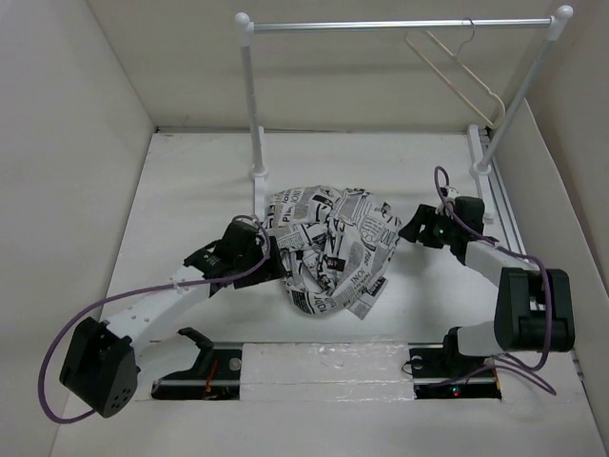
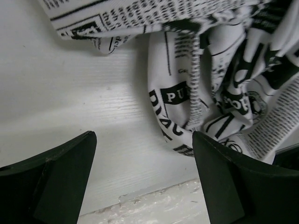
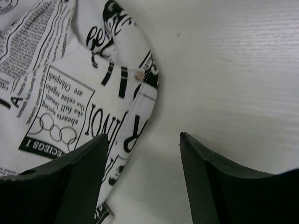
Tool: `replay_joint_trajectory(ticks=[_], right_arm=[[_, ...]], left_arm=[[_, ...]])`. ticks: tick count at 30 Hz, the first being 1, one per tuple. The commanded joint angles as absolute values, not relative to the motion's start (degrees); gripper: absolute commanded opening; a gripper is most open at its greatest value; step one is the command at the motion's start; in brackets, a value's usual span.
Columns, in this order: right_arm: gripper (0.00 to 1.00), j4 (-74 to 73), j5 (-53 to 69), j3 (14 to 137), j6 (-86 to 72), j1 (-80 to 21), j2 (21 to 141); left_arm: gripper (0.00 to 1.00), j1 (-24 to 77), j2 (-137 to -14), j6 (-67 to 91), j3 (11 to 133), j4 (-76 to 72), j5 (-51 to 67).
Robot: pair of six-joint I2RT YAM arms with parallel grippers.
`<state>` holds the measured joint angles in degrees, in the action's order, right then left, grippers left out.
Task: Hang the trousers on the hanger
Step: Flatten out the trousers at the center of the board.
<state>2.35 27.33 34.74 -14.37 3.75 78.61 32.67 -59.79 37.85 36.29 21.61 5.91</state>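
The trousers (image 1: 333, 249), white cloth with black newspaper print, lie crumpled in a heap mid-table. The cream hanger (image 1: 457, 69) hangs by its wire hook from the rail's bar at the back right. My left gripper (image 1: 268, 259) is open at the heap's left edge; in the left wrist view (image 2: 145, 140) the trousers (image 2: 219, 84) lie just beyond the right fingertip. My right gripper (image 1: 407, 231) is open at the heap's right edge; in the right wrist view (image 3: 144, 140) a hem of the trousers (image 3: 70, 93) lies by the left finger. Neither holds cloth.
The clothes rail (image 1: 400, 26) with white posts (image 1: 252, 105) stands across the back; its left post foot sits just behind the heap. White walls close in left and right. A rough strip (image 2: 154, 205) runs along the table's near edge.
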Motion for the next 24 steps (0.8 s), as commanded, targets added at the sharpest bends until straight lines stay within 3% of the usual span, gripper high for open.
replay_joint_trajectory(ticks=[1,6,8,9,10,11,12,13,14,18,20,24], right_arm=[[0.68,13.6,27.6,38.5,-17.7,2.7,83.6],[0.60,16.3,26.6,41.0,-20.4,-1.2,90.0],[0.48,19.3,27.0,41.6,-21.5,-2.9,92.4],[0.38,20.1,27.3,41.7,-22.5,-2.9,93.1],[0.17,21.5,27.2,41.9,-22.8,-3.7,93.3],[0.10,22.5,27.0,41.9,-22.9,-3.7,93.4],[0.04,23.3,27.0,41.8,-22.8,-4.4,92.0],[0.00,24.1,26.1,41.7,-22.8,-5.2,90.5],[0.00,23.6,25.0,41.5,-22.7,-5.7,88.4],[0.00,9.7,17.9,47.7,-16.6,-7.8,75.4],[0.00,-5.9,13.1,52.8,-13.2,-9.5,68.3],[0.00,-22.9,4.2,61.3,-8.7,-11.2,55.9]], left_arm=[[0.80,32.9,-63.5,41.3,34.0,15.2,9.4],[0.79,32.9,-69.9,43.5,32.5,7.5,11.0],[0.72,32.9,-73.5,43.7,33.2,6.8,9.2],[0.64,32.9,-74.7,43.8,33.7,5.3,8.8],[0.58,32.9,-75.7,43.8,33.9,4.2,8.8],[0.50,32.9,-77.8,43.8,34.3,3.4,8.7],[0.24,32.9,-78.7,43.9,35.6,2.8,8.4],[0.09,32.2,-79.4,43.9,36.4,3.1,7.7],[0.00,32.2,-79.6,43.9,37.3,3.4,7.0],[0.00,24.8,-73.8,40.3,48.2,14.6,1.4],[0.00,21.1,-68.9,36.8,53.8,19.1,-2.8],[0.00,12.9,-66.0,32.4,71.9,29.5,-6.1]])
